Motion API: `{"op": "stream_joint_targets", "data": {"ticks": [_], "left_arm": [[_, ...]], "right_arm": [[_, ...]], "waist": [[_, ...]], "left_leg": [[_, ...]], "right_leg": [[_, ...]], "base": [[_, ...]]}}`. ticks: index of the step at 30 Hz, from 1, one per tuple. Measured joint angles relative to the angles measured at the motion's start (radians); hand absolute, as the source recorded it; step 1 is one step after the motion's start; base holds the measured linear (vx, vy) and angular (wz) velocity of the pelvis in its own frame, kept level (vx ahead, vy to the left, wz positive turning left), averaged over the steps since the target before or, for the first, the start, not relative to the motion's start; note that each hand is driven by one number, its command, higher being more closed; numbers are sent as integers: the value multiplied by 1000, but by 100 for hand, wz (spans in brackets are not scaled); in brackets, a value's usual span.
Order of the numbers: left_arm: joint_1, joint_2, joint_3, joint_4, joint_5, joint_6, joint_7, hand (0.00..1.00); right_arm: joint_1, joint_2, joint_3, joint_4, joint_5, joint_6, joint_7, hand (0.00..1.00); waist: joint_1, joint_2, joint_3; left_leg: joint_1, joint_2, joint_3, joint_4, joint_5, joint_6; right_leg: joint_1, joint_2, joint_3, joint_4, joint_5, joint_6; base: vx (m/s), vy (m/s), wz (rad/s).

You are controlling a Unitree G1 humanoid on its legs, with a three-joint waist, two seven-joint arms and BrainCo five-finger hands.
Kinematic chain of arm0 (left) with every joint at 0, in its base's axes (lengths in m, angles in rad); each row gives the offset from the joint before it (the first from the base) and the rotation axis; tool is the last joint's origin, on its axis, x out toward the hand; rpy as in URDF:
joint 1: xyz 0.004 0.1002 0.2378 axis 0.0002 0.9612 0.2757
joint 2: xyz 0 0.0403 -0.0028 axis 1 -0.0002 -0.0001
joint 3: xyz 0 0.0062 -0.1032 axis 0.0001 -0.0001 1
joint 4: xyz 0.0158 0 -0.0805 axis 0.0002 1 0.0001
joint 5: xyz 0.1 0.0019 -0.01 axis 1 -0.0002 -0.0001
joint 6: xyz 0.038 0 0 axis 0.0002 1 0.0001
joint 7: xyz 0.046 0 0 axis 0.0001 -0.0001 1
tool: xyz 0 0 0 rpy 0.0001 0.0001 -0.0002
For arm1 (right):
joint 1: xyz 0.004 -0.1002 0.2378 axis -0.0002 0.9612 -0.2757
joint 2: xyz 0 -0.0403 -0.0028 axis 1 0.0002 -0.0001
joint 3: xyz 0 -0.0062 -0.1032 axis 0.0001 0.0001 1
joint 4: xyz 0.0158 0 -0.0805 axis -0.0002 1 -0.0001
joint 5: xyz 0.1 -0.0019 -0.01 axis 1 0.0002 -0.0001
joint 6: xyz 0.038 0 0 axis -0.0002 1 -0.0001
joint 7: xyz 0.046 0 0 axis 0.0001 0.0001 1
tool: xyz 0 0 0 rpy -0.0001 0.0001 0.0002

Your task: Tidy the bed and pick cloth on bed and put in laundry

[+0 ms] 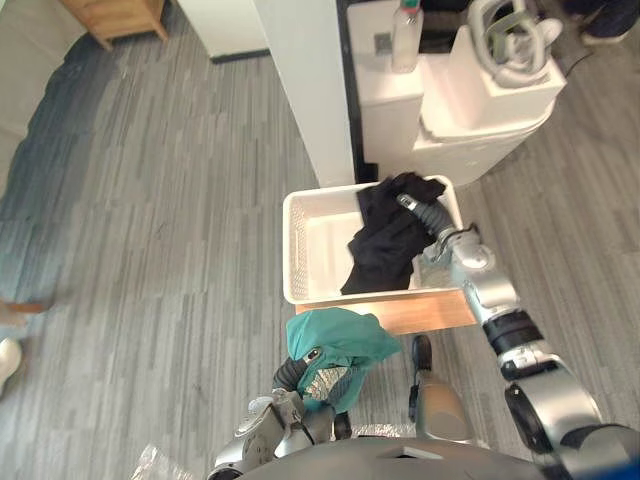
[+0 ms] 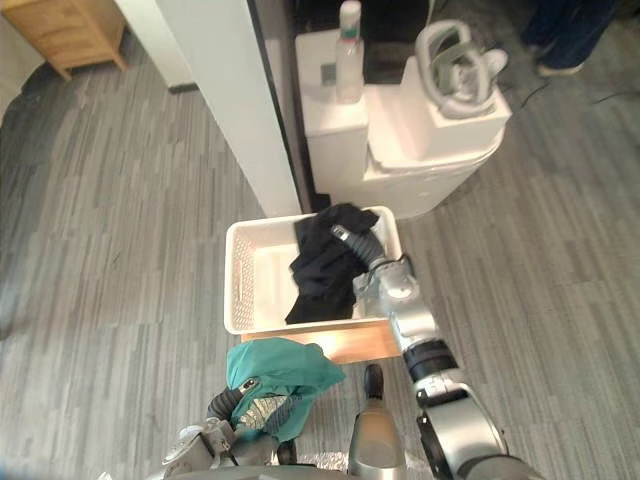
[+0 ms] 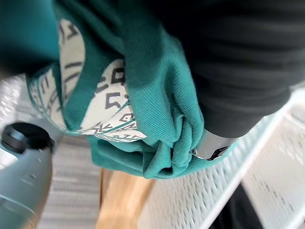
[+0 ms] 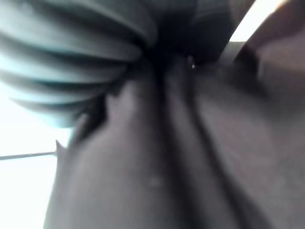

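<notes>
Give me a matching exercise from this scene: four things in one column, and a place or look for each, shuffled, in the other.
Things:
1. black cloth
2. green cloth
3. bottle
4. basket

Place or look:
A. upright on the white machine
B. white, with perforated walls
C. bunched up, nearer the robot than the basket
D. draped inside the basket

Pairs: 1-D, 2-C, 3-A, 4-B
</notes>
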Motion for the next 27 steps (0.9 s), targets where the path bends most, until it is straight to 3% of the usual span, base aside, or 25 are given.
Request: {"op": "stream_joint_targets", "data": {"ticks": [4,5,8,10,13,16,19,21,22,24,27], "left_arm": [[-4,-1,41,40,10,-11,10,100],[-4,-1,65,62,11,-13,14,100],[-3,-5,124,136,20,-13,65,100],[-3,-5,162,169,20,-12,107,100],[14,-3,300,218,18,13,179,100],[26,7,505,206,21,29,273,100],[27,112,716,180,22,24,363,100],[20,264,858,167,23,-12,393,100],[11,302,882,166,24,-29,398,100],[-38,442,957,166,71,-111,389,100],[-112,568,970,162,81,-222,324,100]], "right_arm": [[-8,-20,-15,68,-166,-26,-39,0],[-6,-33,-10,75,-254,-35,-49,0],[18,-95,21,97,-415,-41,-96,0],[67,-128,25,98,-445,-41,-137,0],[199,-143,-1,81,-460,-42,-203,0],[380,-143,-97,-11,-458,-48,-250,0],[491,-148,-162,-48,-440,-50,-252,0],[531,-154,-170,-53,-426,-50,-236,0],[541,-158,-168,-53,-422,-50,-229,0],[562,-166,-157,-42,-382,-49,-208,0],[564,-166,-116,-39,-331,-49,-206,0]], "waist": [[1,5,8],[0,5,8],[6,5,7],[24,3,6],[28,-16,-10],[28,-31,-63],[28,-61,-110],[28,-89,-135],[30,-92,-139],[48,-96,-152],[54,-96,-172]], "left_leg": [[-12,1,-16,4,2,-4],[-11,1,-17,9,2,-4],[4,2,-44,14,1,-6],[23,3,-57,15,-1,-9],[36,2,-99,20,-4,-13],[22,2,-126,25,-8,-18],[23,6,-132,22,-7,-17],[34,9,-135,12,-1,-11],[40,9,-134,9,-1,-11],[61,8,-131,0,-1,-12],[61,7,-128,0,-2,-12]], "right_leg": [[-7,-5,-31,5,0,1],[-2,-7,-44,8,0,1],[36,-13,-90,5,-1,2],[64,-16,-114,4,-9,3],[112,-29,-191,1,-36,6],[140,-39,-255,-8,-50,17],[169,-39,-294,-29,-53,19],[184,-33,-301,-44,-52,20],[190,-33,-302,-47,-52,21],[210,-32,-304,-56,-50,23],[216,-31,-304,-72,-42,26]], "base": [[18,-7,12],[23,-8,14],[7,-3,28],[-2,-4,32],[-10,-16,49],[22,-7,58],[62,-6,31],[57,-17,5],[51,-11,2],[17,0,-1],[6,2,-1]]}}
